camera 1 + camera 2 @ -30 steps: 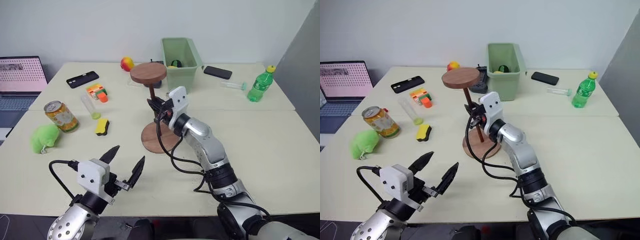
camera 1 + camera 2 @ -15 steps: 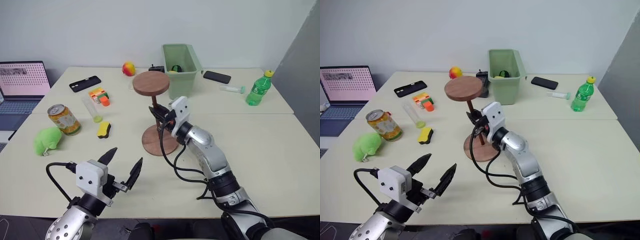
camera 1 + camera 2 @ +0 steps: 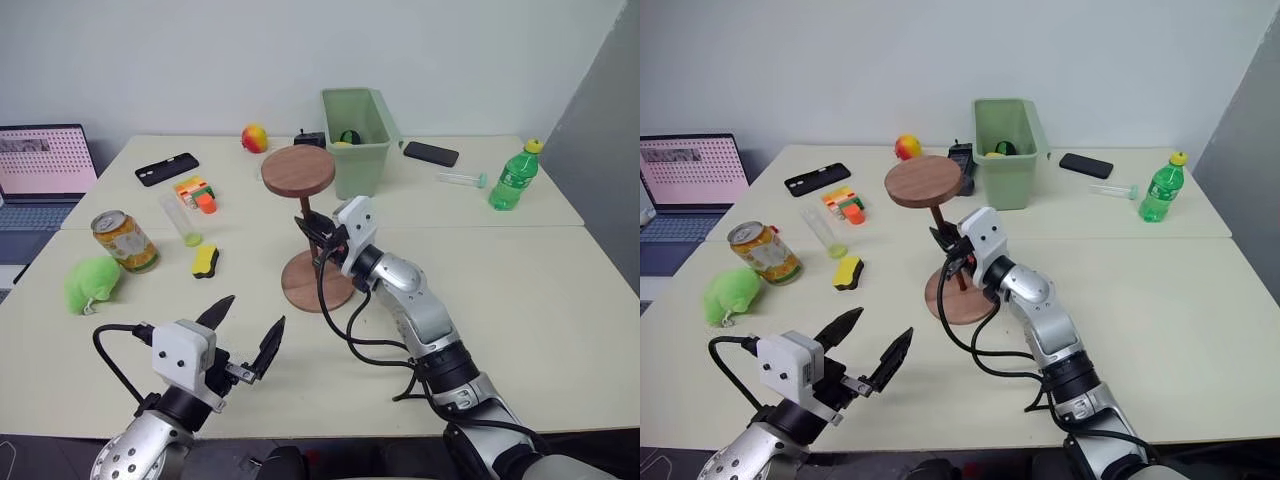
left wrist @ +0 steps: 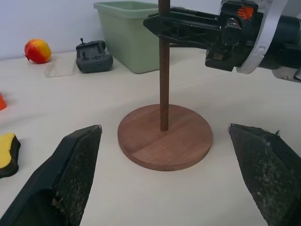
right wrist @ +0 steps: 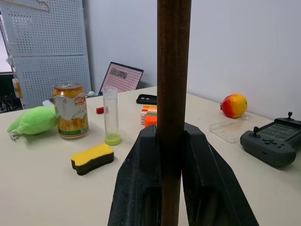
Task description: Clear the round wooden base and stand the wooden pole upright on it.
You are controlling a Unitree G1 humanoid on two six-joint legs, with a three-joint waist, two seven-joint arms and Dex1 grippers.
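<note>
pole-seating step in hand: right claw [image 3: 316, 232] is clamped on the wooden pole [image 3: 306, 213] about midway up its shaft, fingers pinched tight on both sides of the rod in the right wrist view. pole stands upright with its lower end meeting the centre of the round wooden base [image 3: 318, 282], its fixed disc on top. base lies flat on the table [image 3: 520, 300], in front of the green bin [image 3: 360, 125], bare of anything but the pole, so the clearing part looks done. left wrist view shows the rod's foot at the base's middle; whether it is fully down in the hole i cannot tell.

left claw [image 3: 243, 334] hangs nearer the robot than the base, well apart from it, fingers spread wide, holding nothing.

next move, as i judge it: press the pole straight down until it seats, then ease the right claw apart and draw it away sideways without dragging the shaft. risk is a top-heavy pole tipping if let go while loose or leaning. left claw could steady the base's rim if it slides.
</note>
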